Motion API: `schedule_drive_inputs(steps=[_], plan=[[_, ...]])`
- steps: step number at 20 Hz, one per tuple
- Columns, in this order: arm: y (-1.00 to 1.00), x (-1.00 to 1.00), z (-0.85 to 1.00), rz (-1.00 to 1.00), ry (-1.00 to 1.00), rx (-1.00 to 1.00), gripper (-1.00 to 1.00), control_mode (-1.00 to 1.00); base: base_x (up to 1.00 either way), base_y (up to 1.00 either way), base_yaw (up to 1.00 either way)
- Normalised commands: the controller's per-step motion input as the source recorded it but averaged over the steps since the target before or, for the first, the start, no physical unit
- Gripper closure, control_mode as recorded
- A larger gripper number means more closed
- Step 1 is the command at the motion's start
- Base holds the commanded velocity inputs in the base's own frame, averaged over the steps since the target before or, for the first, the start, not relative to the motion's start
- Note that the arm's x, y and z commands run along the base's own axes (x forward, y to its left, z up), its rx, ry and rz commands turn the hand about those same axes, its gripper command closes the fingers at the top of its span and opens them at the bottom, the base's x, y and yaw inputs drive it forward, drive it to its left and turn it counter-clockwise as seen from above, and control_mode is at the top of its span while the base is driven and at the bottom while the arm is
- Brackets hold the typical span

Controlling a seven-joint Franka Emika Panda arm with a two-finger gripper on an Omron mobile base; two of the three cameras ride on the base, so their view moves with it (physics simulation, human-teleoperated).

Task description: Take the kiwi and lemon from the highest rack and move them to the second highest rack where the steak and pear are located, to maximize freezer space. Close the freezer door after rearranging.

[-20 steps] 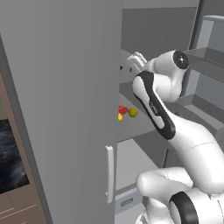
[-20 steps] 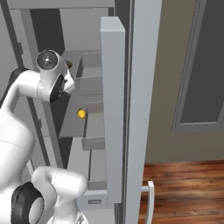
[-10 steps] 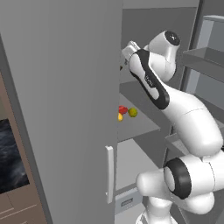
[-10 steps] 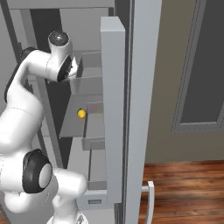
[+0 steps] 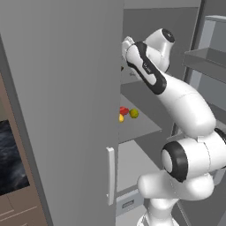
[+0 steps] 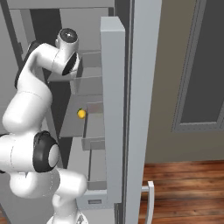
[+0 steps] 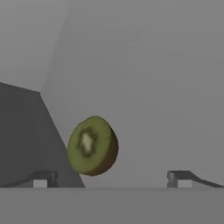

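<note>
Kiwi [image 7: 92,145]: halved, seen resting on grey shelf, ahead of fingertips but untouched.
Gripper [image 7: 113,178]: jaws spread wide, nothing held.

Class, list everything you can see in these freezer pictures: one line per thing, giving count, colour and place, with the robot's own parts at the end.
kiwi: one, green cut face with brown skin, on the highest rack, ahead of the fingertips
lemon: one, orange-yellow, on the second highest rack
steak: one, red, same rack, beside the lemon
pear: one, greenish-yellow, right of the steak
freezer door: one, grey, swung open
gripper: one, dark tips, open, nothing between them
</note>
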Motion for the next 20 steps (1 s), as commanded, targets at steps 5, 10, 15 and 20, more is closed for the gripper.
schedule_drive_inputs(steps=[5,10,15,20], plan=[[0.20,0.38,-0.11,0.00,0.01,0.05,-1.00,-1.00,0.00,0.00,0.00],[0.10,0.17,-0.14,0.00,0.03,0.00,-1.00,-1.00,0.00,0.00,0.00],[0.02,0.00,-0.16,0.00,0.00,0.00,-1.00,-1.00,0.00,0.00,0.00],[0.14,0.09,-0.24,0.00,0.01,0.00,-1.00,-1.00,0.00,0.00,0.00]])
